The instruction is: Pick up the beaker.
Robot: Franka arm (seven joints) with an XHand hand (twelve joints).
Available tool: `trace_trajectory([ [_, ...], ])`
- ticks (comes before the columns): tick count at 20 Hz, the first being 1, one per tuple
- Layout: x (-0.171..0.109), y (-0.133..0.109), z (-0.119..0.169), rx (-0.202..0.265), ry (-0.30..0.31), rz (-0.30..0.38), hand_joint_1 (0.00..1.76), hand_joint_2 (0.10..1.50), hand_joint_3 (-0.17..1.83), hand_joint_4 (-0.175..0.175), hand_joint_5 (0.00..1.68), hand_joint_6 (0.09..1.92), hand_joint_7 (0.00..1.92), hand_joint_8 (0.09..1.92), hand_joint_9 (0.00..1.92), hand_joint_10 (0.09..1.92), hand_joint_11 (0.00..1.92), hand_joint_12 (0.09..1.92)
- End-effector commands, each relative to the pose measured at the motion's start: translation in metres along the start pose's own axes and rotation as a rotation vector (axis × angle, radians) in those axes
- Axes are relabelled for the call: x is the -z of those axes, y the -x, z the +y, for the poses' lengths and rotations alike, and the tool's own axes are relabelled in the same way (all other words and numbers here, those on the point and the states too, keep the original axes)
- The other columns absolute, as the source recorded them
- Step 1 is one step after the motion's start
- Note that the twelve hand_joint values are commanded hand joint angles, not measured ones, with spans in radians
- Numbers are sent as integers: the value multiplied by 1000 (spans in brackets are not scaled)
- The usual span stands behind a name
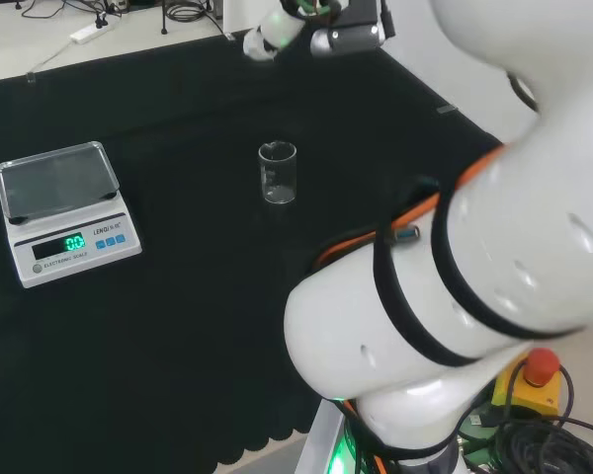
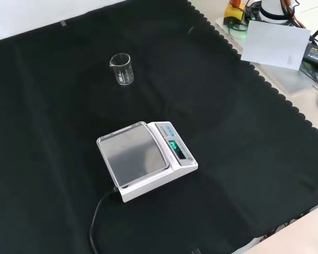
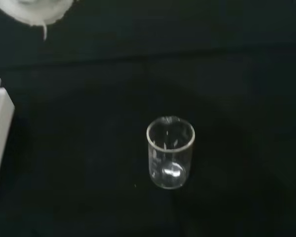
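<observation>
In the head view, the arm's large white links (image 1: pixel 474 286) are seen filling the right side, reaching up and away toward the far edge of the bench. The black and white hand (image 1: pixel 277 30) is carried high at the top of that view, above the far part of the black cloth (image 1: pixel 178 326), well apart from anything on it. Only a small part of the hand is seen there, and a blurred white piece of it (image 3: pixel 37 10) is caught in the wrist view; how far its fingers are spread cannot be told, and nothing is seen to be held or touched by it.

The small clear glass beaker (image 1: pixel 278 172) is stood upright on the cloth, near the middle of the head view. It appears empty. In the front view the beaker (image 2: pixel 122 69) is placed toward the far left, with its spout turned to the left. The white electronic scale with a grey weighing pan (image 2: pixel 147 160) is set nearer in the front view, well apart from the beaker, with a black cable (image 2: pixel 98 219) running from it.
</observation>
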State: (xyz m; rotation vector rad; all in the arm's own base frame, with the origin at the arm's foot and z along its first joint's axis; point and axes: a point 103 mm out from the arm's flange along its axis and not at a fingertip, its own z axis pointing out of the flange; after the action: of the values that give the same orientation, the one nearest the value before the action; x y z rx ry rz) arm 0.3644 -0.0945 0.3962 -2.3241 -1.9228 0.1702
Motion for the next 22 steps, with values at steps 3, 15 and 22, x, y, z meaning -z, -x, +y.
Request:
trace_trajectory([
  [3,-42,14,70,7,-36,-5,702,607,422,-65,315,174,395,801,582,870,420,1404],
  [15,-89,0,110,26,-131,-32,700,600,422,-63,283,154,316,780,567,869,415,1403],
  [22,-120,0,129,26,-173,-34,694,592,417,-62,259,126,220,788,534,886,389,1412],
])
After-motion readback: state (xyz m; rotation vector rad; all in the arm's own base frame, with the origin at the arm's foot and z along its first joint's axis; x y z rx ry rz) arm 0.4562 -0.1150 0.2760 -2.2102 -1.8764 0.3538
